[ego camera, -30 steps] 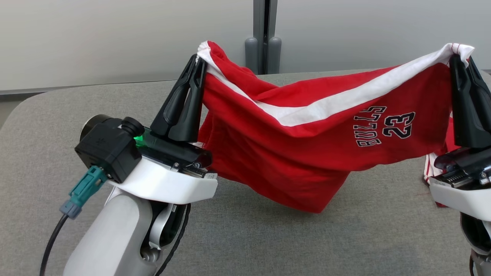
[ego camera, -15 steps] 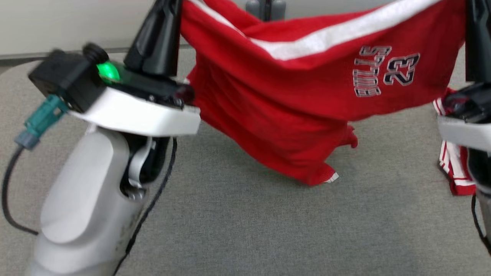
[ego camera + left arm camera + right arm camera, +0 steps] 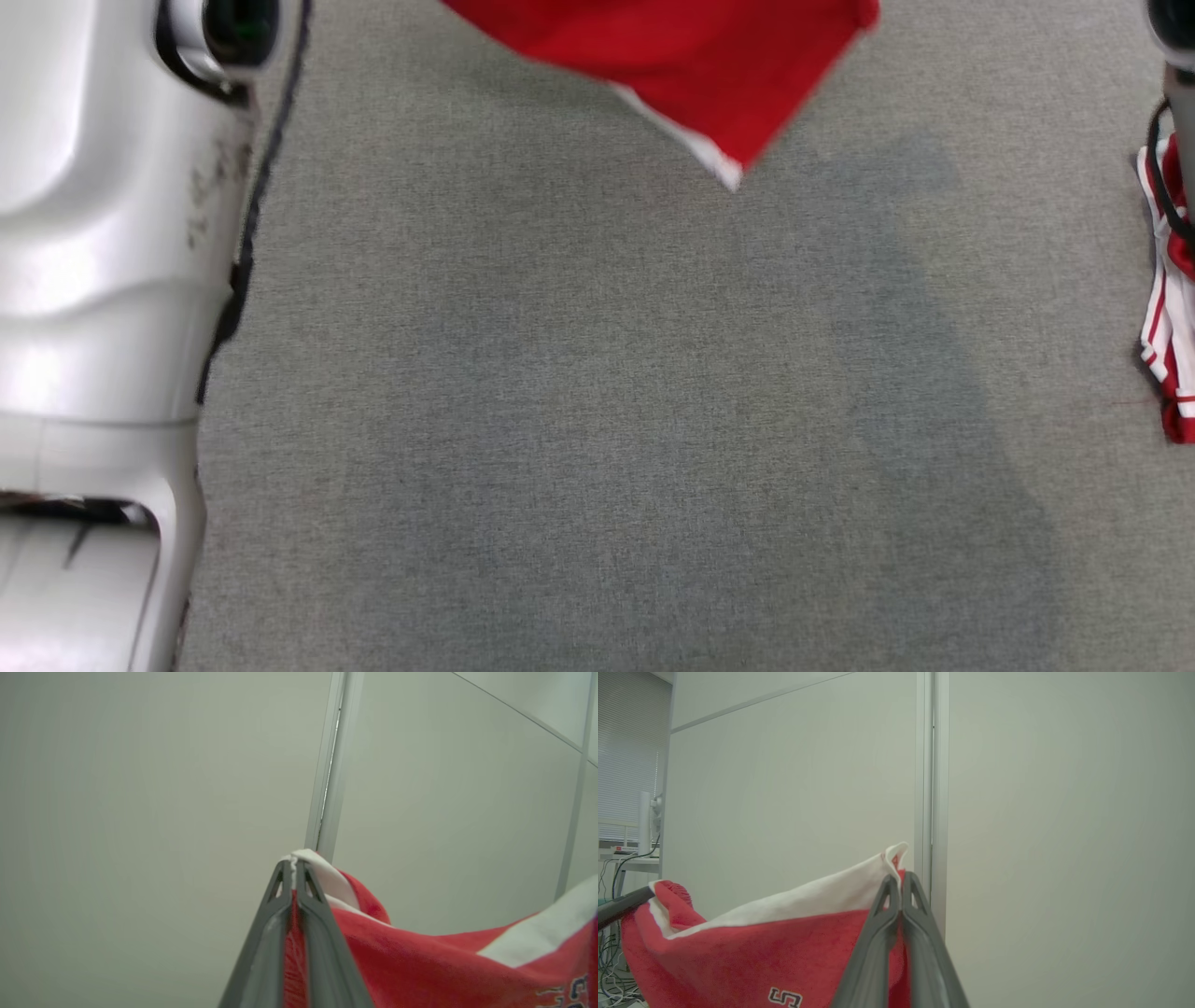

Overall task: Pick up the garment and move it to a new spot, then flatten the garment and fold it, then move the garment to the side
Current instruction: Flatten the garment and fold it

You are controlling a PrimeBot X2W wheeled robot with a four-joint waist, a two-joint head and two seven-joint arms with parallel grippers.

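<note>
1. The left gripper [image 3: 294,864] is clamped tight on the white-trimmed edge of the red garment [image 3: 420,961], the fabric pinched between its two fingers, high in front of a pale wall [image 3: 140,812].
2. The right gripper [image 3: 900,879] is closed on the garment's opposite white-banded corner, next to a post [image 3: 931,765] in the wall.
3. The garment sags between the two grippers, with dark lettering [image 3: 784,996] partly in sight on its red face.
4. In the head view, the garment's lowest corner, red with a white hem, hangs over the far middle of the grey table [image 3: 597,420].
5. The left forearm [image 3: 103,233] rises at the left, and a red-and-white striped cloth [image 3: 1167,355] lies at the table's right edge.
</note>
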